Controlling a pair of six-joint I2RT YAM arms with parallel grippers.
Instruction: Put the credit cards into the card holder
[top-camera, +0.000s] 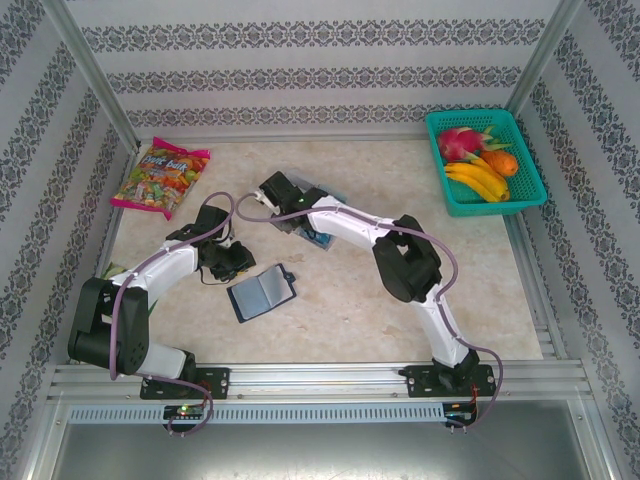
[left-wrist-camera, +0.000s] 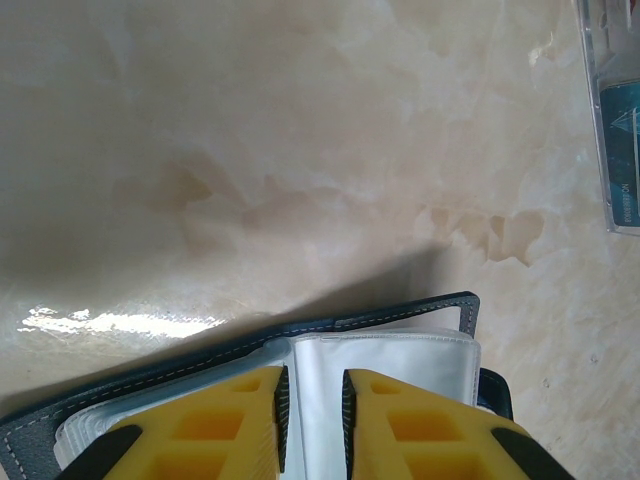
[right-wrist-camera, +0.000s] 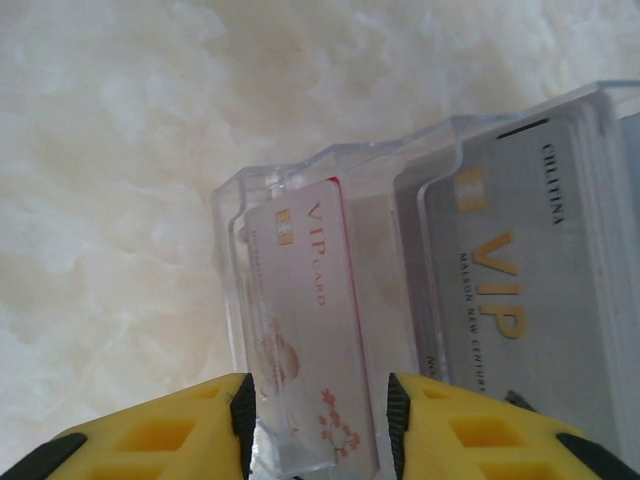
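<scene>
A pale marbled table is taking up most of the scene, and two white arms are reaching over it from the near edge. The left arm is bending in toward the middle, and the right arm is stretching across to the left of centre. A teal basket holding bananas and a pink dragon fruit is sitting in the far right corner. A bright bag of sweets is lying at the far left. The navy card holder is lying open and flat near the table's middle, with its pale sleeves facing up. The left gripper is sitting over those sleeves with its yellow fingers only narrowly parted. I cannot tell whether they are pinching a sleeve. Just beyond the holder, a clear tray is holding the cards on edge. A grey VIP card is standing in one compartment and a white VIP card in the next. The right gripper is straddling the white card with its fingers spread wider than it, gripping nothing.
</scene>
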